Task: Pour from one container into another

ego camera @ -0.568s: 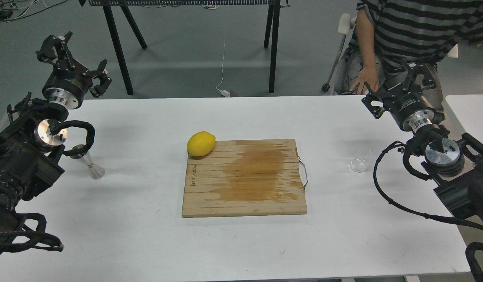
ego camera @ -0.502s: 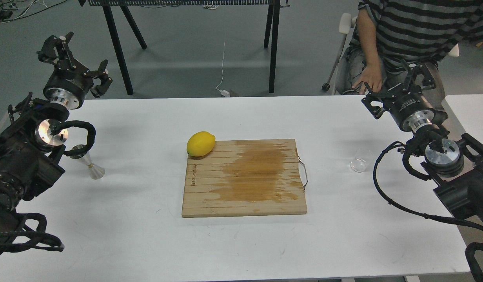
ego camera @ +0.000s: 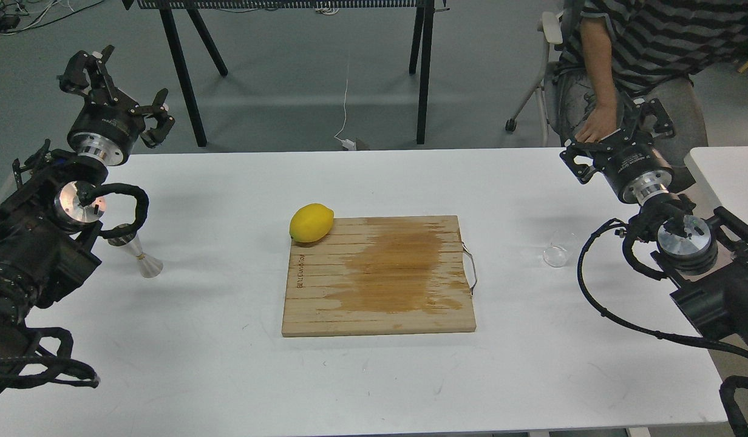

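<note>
A tiny clear glass cup [ego camera: 556,255] rests on the white table at the right, just left of my right arm's cable. A small steel hourglass jigger [ego camera: 141,257] stands on the table at the left, its top partly hidden by my left arm's black cable. My left gripper [ego camera: 115,85] is raised above the table's far left corner, fingers spread open and empty, well behind the jigger. My right gripper [ego camera: 620,127] hovers over the far right edge, open and empty, well behind the cup.
A wooden cutting board [ego camera: 379,274] with a wet stain lies mid-table, a wire handle on its right side. A yellow lemon [ego camera: 311,223] sits on its far left corner. A person in a striped shirt [ego camera: 647,42] sits behind the right gripper, a hand [ego camera: 591,128] close to it.
</note>
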